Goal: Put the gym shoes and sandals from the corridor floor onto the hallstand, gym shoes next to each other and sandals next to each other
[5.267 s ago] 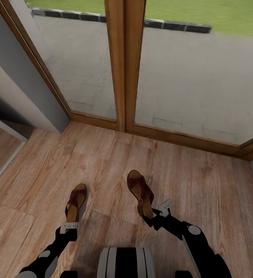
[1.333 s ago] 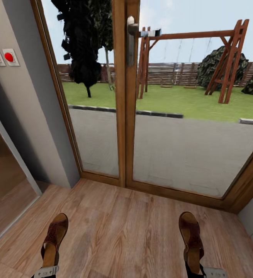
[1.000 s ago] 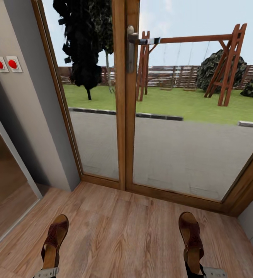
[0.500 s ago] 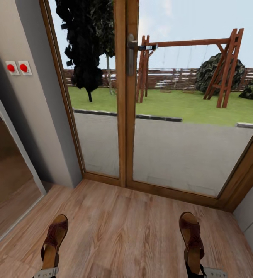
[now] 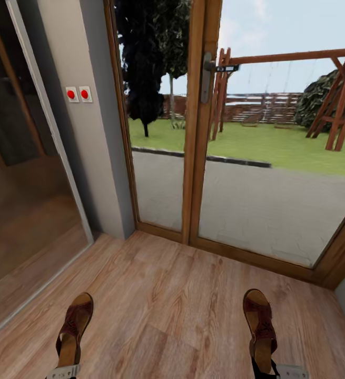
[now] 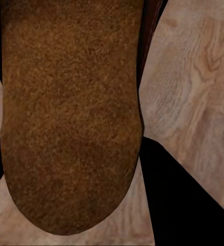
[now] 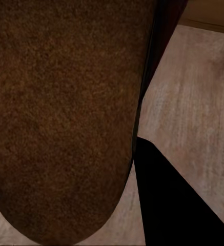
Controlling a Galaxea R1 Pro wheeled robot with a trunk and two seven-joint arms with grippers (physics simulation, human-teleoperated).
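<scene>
Our left claw (image 5: 63, 372) clamps the heel of one sandal (image 5: 73, 326), our right claw (image 5: 284, 371) the other sandal (image 5: 260, 327); both sandals hang well apart above the corridor floor (image 5: 167, 316), toes toward the glass door (image 5: 235, 158)

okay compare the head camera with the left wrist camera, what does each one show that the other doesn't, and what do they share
The head view alone gives the glass door, the two red wall buttons, the swing frame outside, and the right sandal at the right hand. The left wrist view alone gives the suede-like footbed grain close up. Both share the left sandal held at the left hand, over the corridor floor.
</scene>
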